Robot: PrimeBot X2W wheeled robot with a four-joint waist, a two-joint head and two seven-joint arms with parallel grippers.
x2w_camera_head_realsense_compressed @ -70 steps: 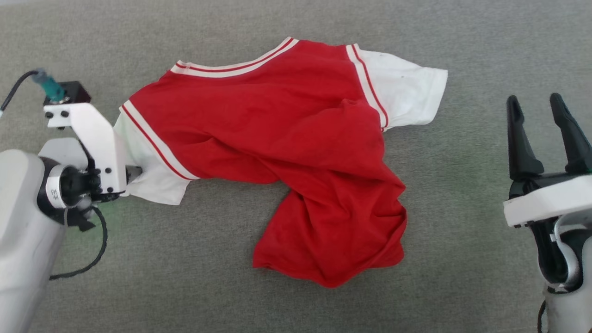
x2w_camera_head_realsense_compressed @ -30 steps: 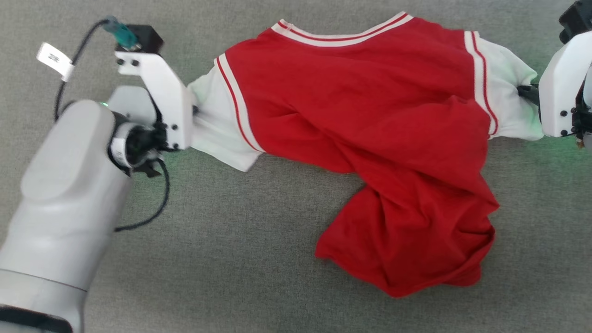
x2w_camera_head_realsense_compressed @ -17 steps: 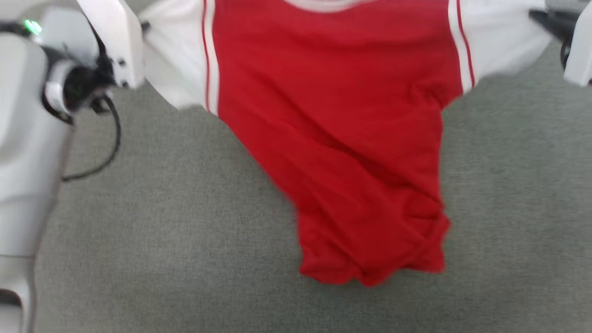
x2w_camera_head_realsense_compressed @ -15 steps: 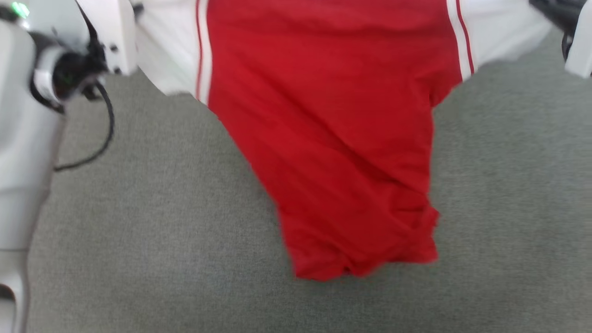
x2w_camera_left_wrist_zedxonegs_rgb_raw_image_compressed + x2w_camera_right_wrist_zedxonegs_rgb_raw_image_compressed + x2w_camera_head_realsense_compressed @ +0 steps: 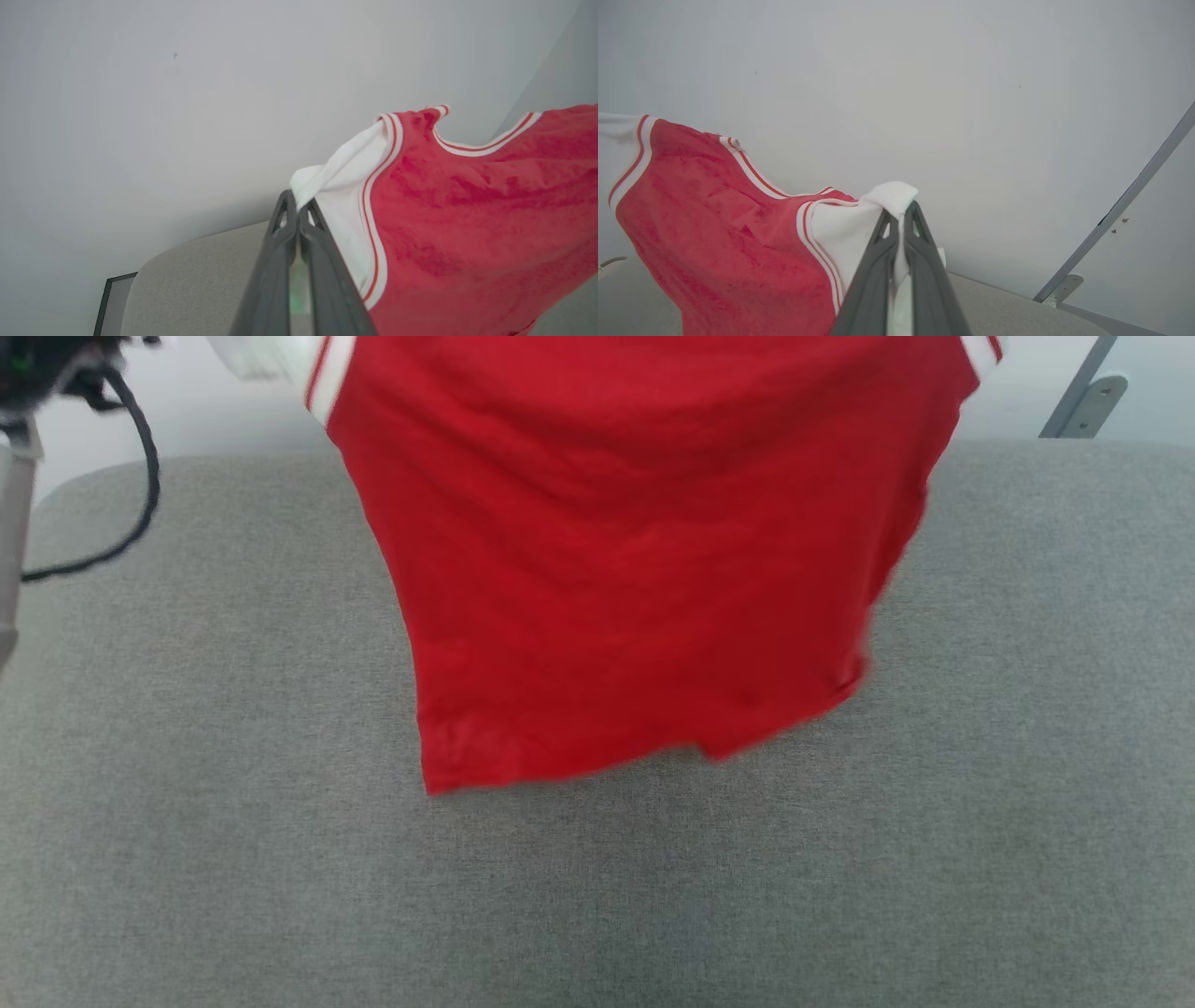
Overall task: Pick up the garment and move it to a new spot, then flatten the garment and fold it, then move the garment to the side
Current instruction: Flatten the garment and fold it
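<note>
Before me the red short-sleeved jersey shirt (image 5: 635, 569) hangs spread wide, with white red-striped trim at both upper corners and its hem over the grey fabric-covered surface (image 5: 597, 896). My black cable (image 5: 153, 476) loops at left.

On the left hand (image 5: 297, 205), two long dark grey fingers (image 5: 275, 261) are seen, each slim, tapered toward the tip and pierced by a small triangular opening just below it. A faint green glow is caught between them lower down. The right hand (image 5: 900, 210) is built alike, its fingers (image 5: 924, 275) matt dark grey and cut with the same triangular openings. In the head view, a black wrist section (image 5: 47, 359) flecked with green light is shown at the upper left. A thin black cable (image 5: 155, 476) is looped from it, beside a strip of pale grey forearm (image 5: 7, 523).
</note>
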